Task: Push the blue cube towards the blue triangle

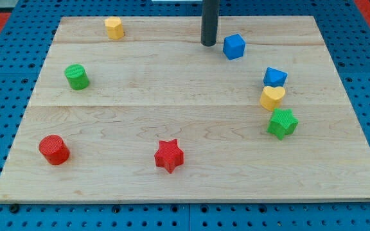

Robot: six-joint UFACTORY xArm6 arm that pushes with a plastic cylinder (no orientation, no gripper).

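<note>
The blue cube (pixel 234 46) sits near the view's top, right of centre. The blue triangle (pixel 275 77) lies below and to the right of it, touching the top of a yellow heart (pixel 272 97). My tip (pixel 209 43) rests on the board just left of the blue cube, with a small gap between them. The dark rod rises straight up out of the view's top.
A green star (pixel 282 123) lies just below the yellow heart. A red star (pixel 169 156) is at bottom centre, a red cylinder (pixel 54 149) at bottom left, a green cylinder (pixel 77 77) at left, a yellow block (pixel 114 28) at top left. The wooden board (pixel 185 186) sits on blue pegboard.
</note>
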